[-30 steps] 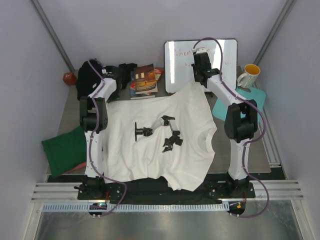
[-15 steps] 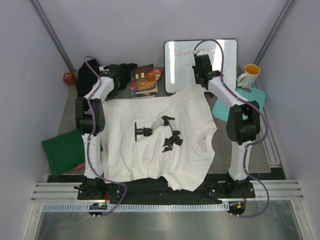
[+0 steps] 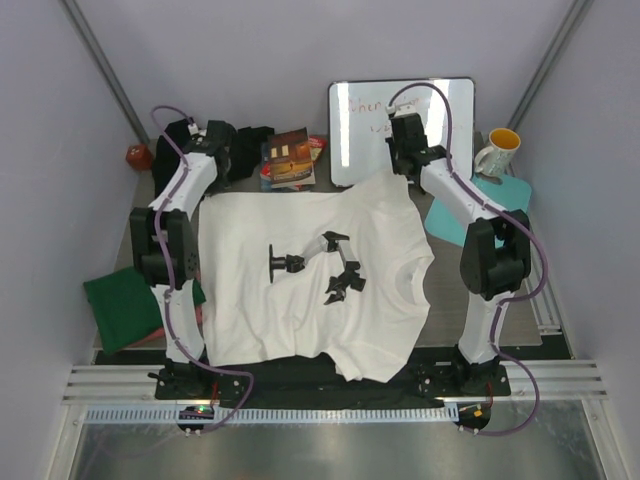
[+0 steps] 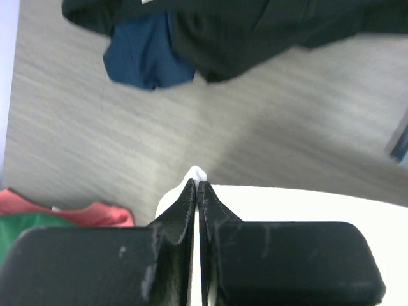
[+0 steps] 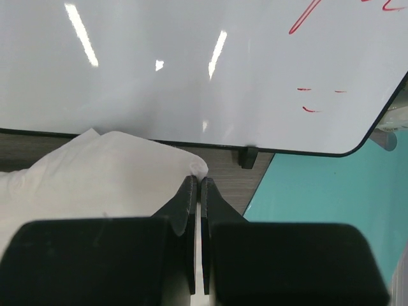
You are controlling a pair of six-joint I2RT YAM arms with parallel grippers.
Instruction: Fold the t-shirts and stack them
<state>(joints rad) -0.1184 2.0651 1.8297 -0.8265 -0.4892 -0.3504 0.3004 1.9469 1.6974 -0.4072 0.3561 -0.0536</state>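
Top external view: a white t-shirt (image 3: 300, 300) with black printed marks lies spread flat across the middle of the table (image 3: 448, 300), hem toward 9 o'clock, collar toward 3 o'clock. A dark green t-shirt (image 3: 120, 300) lies at 8 o'clock.

Since a second ago the left arm (image 3: 160, 250) has swung outward toward 9 o'clock. The shirt's far hem corner has gone with it, so the hem edge now lies straighter and further out, and the arm hides more of the green shirt. The right arm (image 3: 495, 260) has shifted its elbow slightly toward 3 o'clock.

In the left wrist view, the left gripper (image 4: 196, 185) has its fingers pressed together, with a small peak of the white shirt's corner pinched between the tips. A salmon pink t-shirt (image 4: 95, 213) lies beside the green one at 8 o'clock of that view. Beyond the tips lie bare table, a blue cloth (image 4: 146, 64) and black t-shirts (image 4: 255, 32) at 12 o'clock.

In the right wrist view, the right gripper (image 5: 196, 178) is likewise closed, nipping the shirt's far collar-side corner, lifted slightly. A whiteboard (image 5: 191, 64) stands just beyond, and a teal mat (image 5: 319, 204) lies at 3 o'clock.

Farthest in the top view, books (image 3: 288, 160) sit at 12 o'clock and a mug (image 3: 497, 152) at 2 o'clock.
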